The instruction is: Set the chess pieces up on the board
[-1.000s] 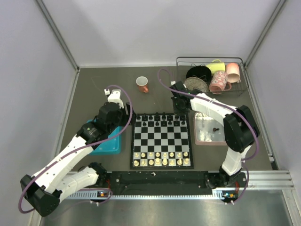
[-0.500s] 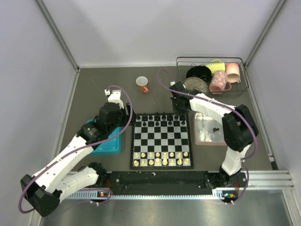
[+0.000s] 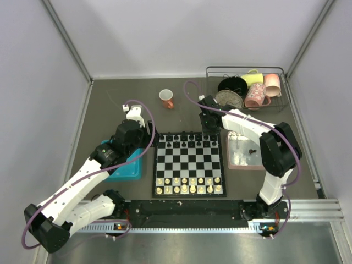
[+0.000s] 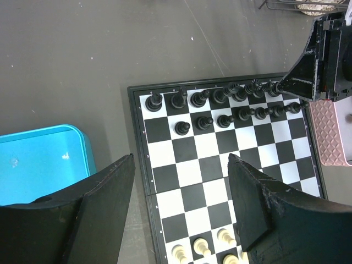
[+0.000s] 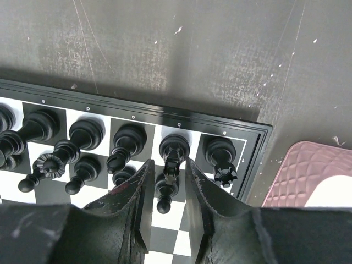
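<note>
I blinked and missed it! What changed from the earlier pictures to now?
The right gripper opened a little, letting go of the black knight standing on the board's back row, and its arm shifted slightly. The left gripper stayed open; everything else stayed put.

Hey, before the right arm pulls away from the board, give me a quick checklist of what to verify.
1. Right claw clear of the black knight: ok, a gap shows on each side.
2. Knight upright on its back-row square: ok.
3. Left claw open and empty: ok.
4. Black pawn row full: not ok, the end square nearest the teal tray is bare.
5. Pink tray emptied: not ok, one black piece remains there.
</note>
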Robot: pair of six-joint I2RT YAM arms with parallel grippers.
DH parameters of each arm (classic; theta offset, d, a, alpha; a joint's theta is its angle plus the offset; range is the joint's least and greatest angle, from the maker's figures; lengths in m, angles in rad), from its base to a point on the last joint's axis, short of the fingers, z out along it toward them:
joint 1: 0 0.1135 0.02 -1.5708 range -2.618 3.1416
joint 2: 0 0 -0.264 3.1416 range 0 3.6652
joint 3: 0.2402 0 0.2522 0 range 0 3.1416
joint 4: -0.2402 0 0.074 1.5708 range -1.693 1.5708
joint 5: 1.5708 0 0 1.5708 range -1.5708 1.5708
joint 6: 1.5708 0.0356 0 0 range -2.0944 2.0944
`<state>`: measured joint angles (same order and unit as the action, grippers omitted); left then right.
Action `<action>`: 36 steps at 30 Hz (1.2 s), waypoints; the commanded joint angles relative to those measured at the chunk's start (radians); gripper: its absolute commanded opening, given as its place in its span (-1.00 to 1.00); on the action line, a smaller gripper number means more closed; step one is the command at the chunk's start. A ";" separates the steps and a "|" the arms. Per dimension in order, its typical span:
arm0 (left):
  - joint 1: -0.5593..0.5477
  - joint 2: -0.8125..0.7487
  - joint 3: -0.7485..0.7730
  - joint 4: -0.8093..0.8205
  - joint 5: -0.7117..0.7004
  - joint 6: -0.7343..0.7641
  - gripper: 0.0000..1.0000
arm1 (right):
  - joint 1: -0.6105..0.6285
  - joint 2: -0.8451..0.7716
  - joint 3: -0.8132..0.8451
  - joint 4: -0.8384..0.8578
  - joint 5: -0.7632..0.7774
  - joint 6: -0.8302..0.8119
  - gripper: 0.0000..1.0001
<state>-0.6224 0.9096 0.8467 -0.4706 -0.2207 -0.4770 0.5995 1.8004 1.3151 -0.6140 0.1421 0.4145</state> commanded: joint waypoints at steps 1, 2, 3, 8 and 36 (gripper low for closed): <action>0.004 -0.005 -0.006 0.050 0.012 -0.006 0.46 | -0.004 -0.016 -0.008 0.026 -0.010 -0.008 -0.43; 0.004 -0.003 -0.008 0.050 0.012 -0.006 0.46 | -0.003 -0.016 -0.007 0.026 -0.009 -0.009 -0.43; 0.004 -0.003 -0.008 0.050 0.011 -0.006 0.46 | -0.003 -0.021 -0.004 0.026 -0.010 -0.011 -0.42; 0.004 -0.003 -0.001 0.050 0.015 -0.008 0.46 | -0.006 -0.041 0.022 0.023 -0.013 -0.023 -0.42; 0.004 -0.008 -0.018 0.069 0.060 0.000 0.46 | -0.446 -0.696 -0.424 -0.096 -0.007 0.144 -0.14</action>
<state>-0.6224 0.9184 0.8429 -0.4519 -0.1719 -0.4770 0.2108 1.0904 0.9447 -0.6903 0.1814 0.5018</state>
